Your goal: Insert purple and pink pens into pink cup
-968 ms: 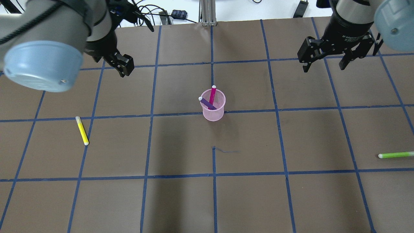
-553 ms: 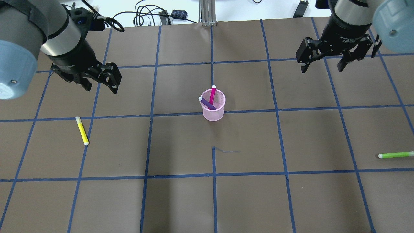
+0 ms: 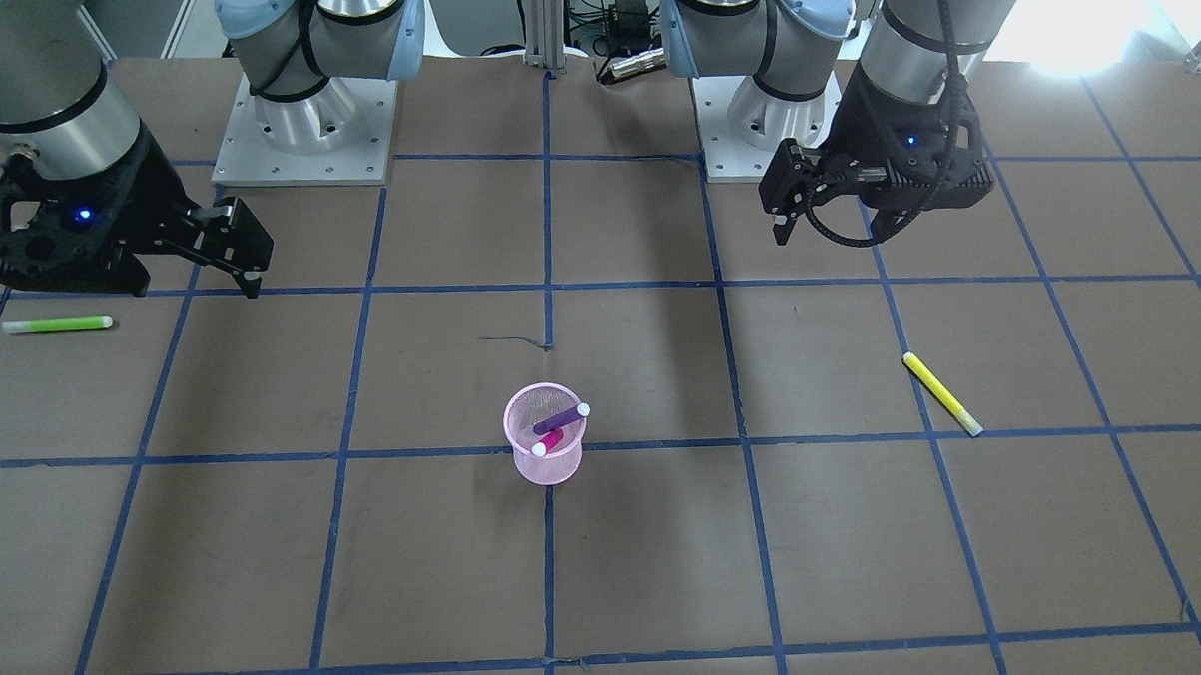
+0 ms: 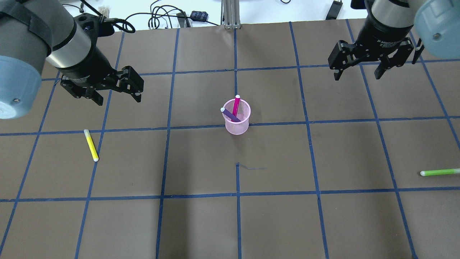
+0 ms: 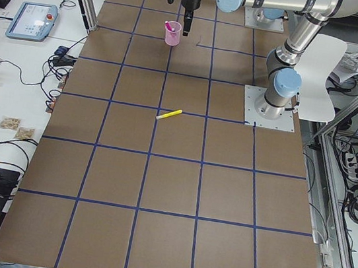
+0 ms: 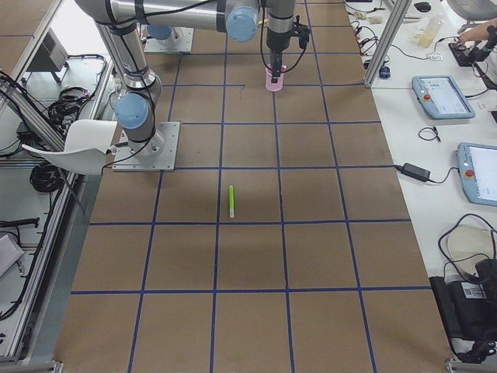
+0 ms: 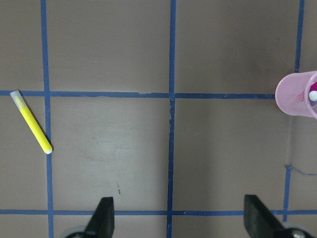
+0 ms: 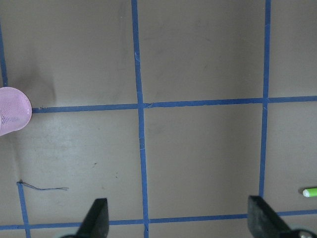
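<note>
The pink mesh cup (image 4: pixel 237 124) stands upright at the table's middle, also in the front view (image 3: pixel 547 464). A pink pen (image 4: pixel 236 104) and a purple pen (image 4: pixel 230 115) stand tilted inside it, white caps up. My left gripper (image 4: pixel 118 97) hangs open and empty above the table, well left of the cup. My right gripper (image 4: pixel 356 75) hangs open and empty at the far right. The left wrist view shows the cup (image 7: pixel 297 94) at its right edge; the right wrist view shows the cup (image 8: pixel 12 116) at its left edge.
A yellow pen (image 4: pixel 91 145) lies on the brown table left of the cup, below my left gripper. A green pen (image 4: pixel 439 172) lies far right of the cup. Blue tape lines grid the table. Cables lie beyond the far edge.
My left arm has swung round and its gripper has moved slightly back toward my base. My right gripper has barely moved. The pens and cup have stayed put.
</note>
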Action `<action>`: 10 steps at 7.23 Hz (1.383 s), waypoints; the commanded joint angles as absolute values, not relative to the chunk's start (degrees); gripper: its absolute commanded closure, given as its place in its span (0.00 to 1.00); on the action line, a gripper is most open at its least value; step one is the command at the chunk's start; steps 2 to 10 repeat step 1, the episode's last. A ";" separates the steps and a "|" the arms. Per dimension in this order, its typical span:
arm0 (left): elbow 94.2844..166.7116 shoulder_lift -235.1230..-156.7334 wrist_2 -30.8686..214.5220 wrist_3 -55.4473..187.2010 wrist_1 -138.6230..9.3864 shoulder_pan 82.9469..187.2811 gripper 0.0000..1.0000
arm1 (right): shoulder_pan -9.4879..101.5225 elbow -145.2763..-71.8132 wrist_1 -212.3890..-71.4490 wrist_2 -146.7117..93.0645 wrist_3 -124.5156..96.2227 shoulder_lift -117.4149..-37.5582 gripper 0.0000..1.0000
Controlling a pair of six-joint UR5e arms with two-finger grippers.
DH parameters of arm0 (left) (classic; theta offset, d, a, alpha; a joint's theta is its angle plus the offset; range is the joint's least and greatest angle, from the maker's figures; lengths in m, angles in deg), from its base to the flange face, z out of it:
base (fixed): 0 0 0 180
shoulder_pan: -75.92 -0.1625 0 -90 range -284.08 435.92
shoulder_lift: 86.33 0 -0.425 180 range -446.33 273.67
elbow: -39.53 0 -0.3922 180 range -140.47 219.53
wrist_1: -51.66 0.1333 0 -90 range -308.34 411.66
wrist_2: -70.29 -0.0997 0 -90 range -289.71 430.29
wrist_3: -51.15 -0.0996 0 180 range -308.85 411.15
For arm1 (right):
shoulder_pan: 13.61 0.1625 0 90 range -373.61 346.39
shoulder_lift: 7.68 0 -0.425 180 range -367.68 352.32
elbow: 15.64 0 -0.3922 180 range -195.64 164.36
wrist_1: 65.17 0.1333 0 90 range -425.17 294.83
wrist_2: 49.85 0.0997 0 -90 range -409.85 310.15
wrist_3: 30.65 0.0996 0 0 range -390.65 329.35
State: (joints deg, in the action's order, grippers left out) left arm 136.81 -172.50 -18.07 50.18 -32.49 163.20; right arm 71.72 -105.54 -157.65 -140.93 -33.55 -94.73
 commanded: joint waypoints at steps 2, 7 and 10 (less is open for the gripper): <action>136.82 -172.55 -18.04 50.18 -32.45 163.19 0.00 | 71.81 -105.46 -158.25 -140.99 -33.55 -94.78 0.00; 136.82 -172.55 -18.04 50.18 -32.45 163.19 0.00 | 71.81 -105.46 -158.25 -140.99 -33.55 -94.78 0.00; 136.82 -172.55 -18.04 50.18 -32.45 163.19 0.00 | 71.81 -105.46 -158.25 -140.99 -33.55 -94.78 0.00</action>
